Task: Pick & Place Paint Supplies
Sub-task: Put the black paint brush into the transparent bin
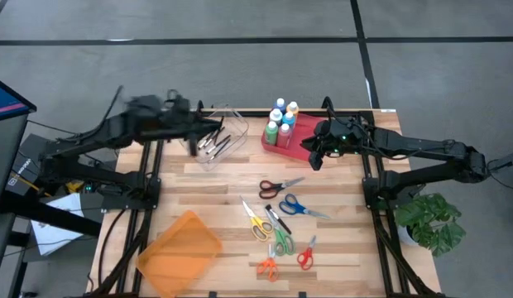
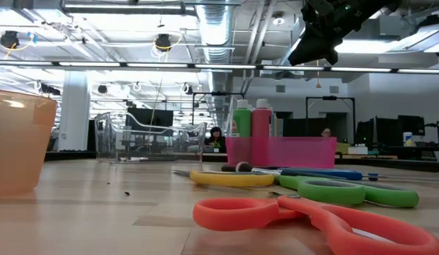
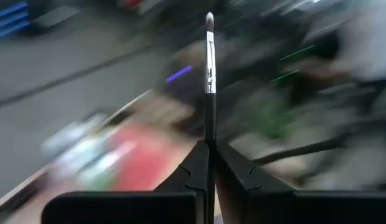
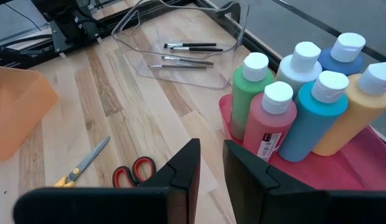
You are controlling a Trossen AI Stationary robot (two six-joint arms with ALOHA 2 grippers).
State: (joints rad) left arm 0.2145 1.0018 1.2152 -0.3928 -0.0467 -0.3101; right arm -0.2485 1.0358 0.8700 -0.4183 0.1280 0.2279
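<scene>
Six paint bottles (image 4: 305, 106) stand upright and packed together in a pink tray (image 1: 299, 136) at the far edge of the wooden worktop (image 1: 232, 186), all white-capped: green (image 4: 250, 93), pink (image 4: 271, 124), white, two blue and yellow. The pink bottle bears a white label with dark print too small to read.

The right hand (image 4: 208, 165) hovers above the worktop just beside the tray, its fingers a narrow gap apart with nothing between them.

The left hand (image 3: 208, 180) is pinched closed on a thin black-handled paintbrush (image 3: 209, 74), bristles pointing away; it seems to hang over the clear bin (image 1: 219, 136), though that view is smeared. More brushes (image 4: 190, 53) lie in the bin.

Several scissors (image 1: 281, 223) are scattered nearer the front, with an orange bin (image 1: 180, 252) at the left.
</scene>
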